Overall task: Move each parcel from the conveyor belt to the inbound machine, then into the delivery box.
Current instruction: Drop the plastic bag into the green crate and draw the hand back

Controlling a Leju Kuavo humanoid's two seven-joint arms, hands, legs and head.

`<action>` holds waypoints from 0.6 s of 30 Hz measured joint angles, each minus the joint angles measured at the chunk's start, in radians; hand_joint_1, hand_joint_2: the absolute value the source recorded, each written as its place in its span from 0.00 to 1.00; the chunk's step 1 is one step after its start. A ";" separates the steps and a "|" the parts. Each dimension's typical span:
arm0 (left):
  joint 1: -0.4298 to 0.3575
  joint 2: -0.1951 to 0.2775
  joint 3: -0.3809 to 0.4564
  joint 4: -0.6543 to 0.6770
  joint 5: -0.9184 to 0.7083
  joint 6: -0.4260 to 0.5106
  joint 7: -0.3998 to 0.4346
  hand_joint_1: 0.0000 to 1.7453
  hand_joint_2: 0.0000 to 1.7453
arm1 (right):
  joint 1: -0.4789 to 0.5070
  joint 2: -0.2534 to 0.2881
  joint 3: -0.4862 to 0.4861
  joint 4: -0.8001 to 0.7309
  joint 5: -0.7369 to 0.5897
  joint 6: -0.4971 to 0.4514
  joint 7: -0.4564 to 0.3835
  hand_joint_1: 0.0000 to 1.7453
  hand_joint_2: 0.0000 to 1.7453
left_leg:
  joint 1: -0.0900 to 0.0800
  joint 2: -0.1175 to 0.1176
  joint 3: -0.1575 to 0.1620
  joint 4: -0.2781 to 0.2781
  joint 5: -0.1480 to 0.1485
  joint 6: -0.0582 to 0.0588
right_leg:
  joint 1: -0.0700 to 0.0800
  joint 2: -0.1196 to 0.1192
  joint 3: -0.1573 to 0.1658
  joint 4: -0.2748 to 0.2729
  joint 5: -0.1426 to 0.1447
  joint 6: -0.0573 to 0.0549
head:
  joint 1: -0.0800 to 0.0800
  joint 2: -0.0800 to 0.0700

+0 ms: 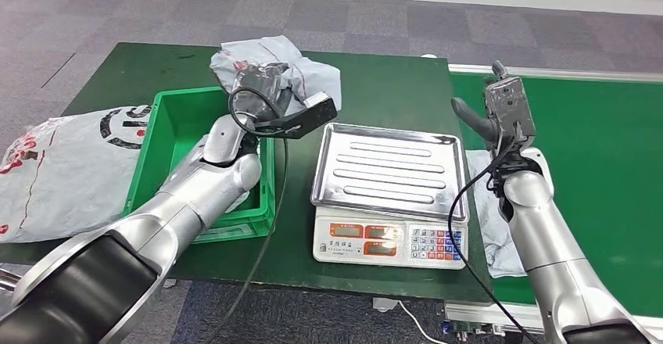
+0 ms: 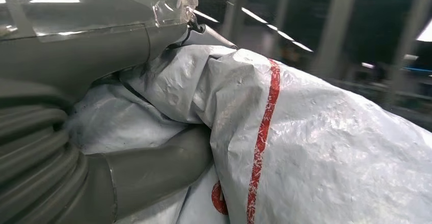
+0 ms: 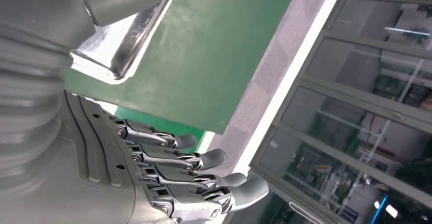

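Parcel (image 1: 301, 66) gripped by left hand (image 1: 262, 86), fingers closed into crumpled bag, held above table's far edge beside green box (image 1: 176, 117) | scale tray (image 1: 387, 160) unobstructed | right hand (image 1: 500, 113) raised, fingers spread, holding nothing | second bag (image 1: 496, 227) partly hidden behind right arm

The left arm reached forward with its hand (image 1: 262, 86) gripping a grey parcel (image 1: 309, 70), thumb (image 2: 153, 170) pressed into it, while the right hand (image 1: 500, 113) stood raised, fingers (image 3: 204, 159) apart and holding nothing.
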 joint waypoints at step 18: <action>0.046 0.199 0.035 0.120 -0.190 -0.251 0.301 1.00 1.00 | -0.073 0.016 0.000 0.095 -0.007 0.077 0.036 0.00 1.00 | 0.000 -0.001 -0.001 0.000 0.000 0.000 | 0.000 -0.001 -0.001 0.000 0.000 -0.001 | 0.000 0.000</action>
